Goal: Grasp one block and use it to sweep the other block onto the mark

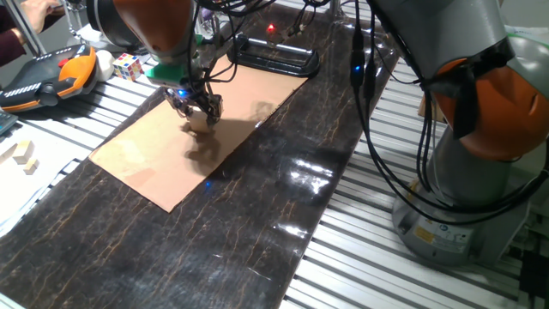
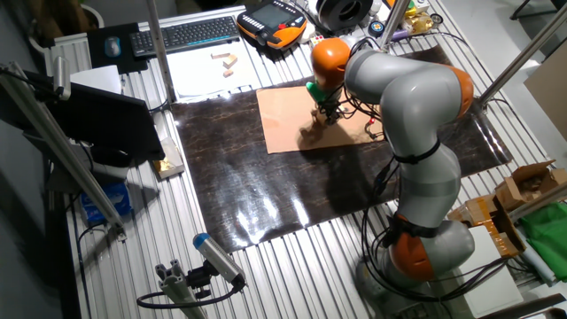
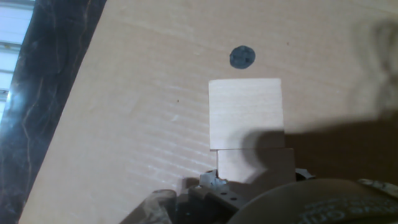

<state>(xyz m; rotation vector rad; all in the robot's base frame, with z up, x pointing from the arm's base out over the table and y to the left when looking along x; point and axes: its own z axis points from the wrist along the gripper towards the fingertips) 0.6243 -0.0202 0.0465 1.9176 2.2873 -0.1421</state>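
In the hand view a small black round mark lies on the brown cardboard sheet. Just below it sits a pale wooden block, its top edge a short gap from the mark. A second wooden block presses against the first block's near side and sits in my gripper at the frame's bottom edge. From one fixed view my gripper stands low over the sheet, shut on that block. The other fixed view shows the gripper over the sheet's middle; both blocks are too small to separate there.
The cardboard sheet lies on a dark mat. A multicoloured puzzle cube and an orange teach pendant sit beyond the sheet's left corner. A black stand is at the back. Loose wooden pieces rest at the left edge.
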